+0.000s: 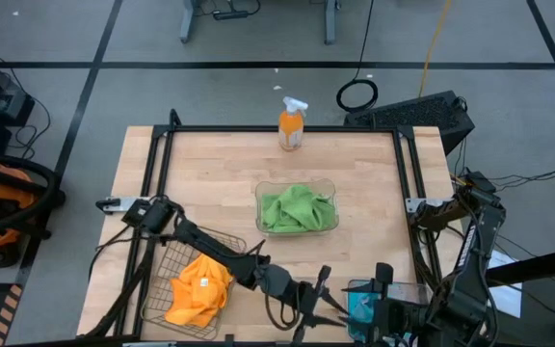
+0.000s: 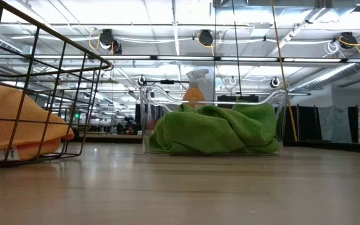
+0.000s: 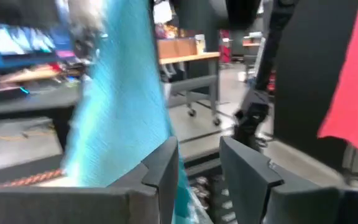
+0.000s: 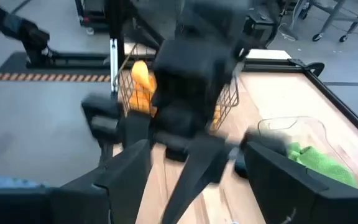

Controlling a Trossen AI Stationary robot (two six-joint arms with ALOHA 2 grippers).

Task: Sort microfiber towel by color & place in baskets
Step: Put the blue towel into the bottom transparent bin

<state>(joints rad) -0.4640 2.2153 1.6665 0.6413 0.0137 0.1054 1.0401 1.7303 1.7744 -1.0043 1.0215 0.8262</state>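
A sky-blue microfiber towel (image 3: pixel 120 106) hangs upright just past my left gripper (image 3: pixel 197 162). That gripper is open and points level near the table's front edge (image 1: pixel 328 297). The towel's top ends at a blurred grey shape, and what holds it there is hidden. My right gripper (image 4: pixel 194 180) is open, its fingers wide apart on either side of the left arm's hand (image 4: pixel 191 93). It hovers at the front right (image 1: pixel 382 281) beside the blue cloth (image 1: pixel 361 306). An orange-yellow towel lies in the wire basket (image 1: pixel 158 289). Green towels (image 1: pixel 297 208) fill a clear basket (image 1: pixel 330 185). My left gripper has the blue towel's lower part (image 3: pixel 180 186) against the inner side of one finger (image 3: pixel 160 174). The other finger stands apart from the towel, so the cloth is not pinched. The fingers come at it level, and it hangs down past them. Whether my right gripper touches the blue towel I cannot tell.
An orange spray bottle (image 1: pixel 292 125) with a white trigger stands at the table's far edge. Bare wood lies between the clear basket and the front edge (image 2: pixel 186 187). Black frame rails (image 1: pixel 408 173) run along the table's left and right sides.
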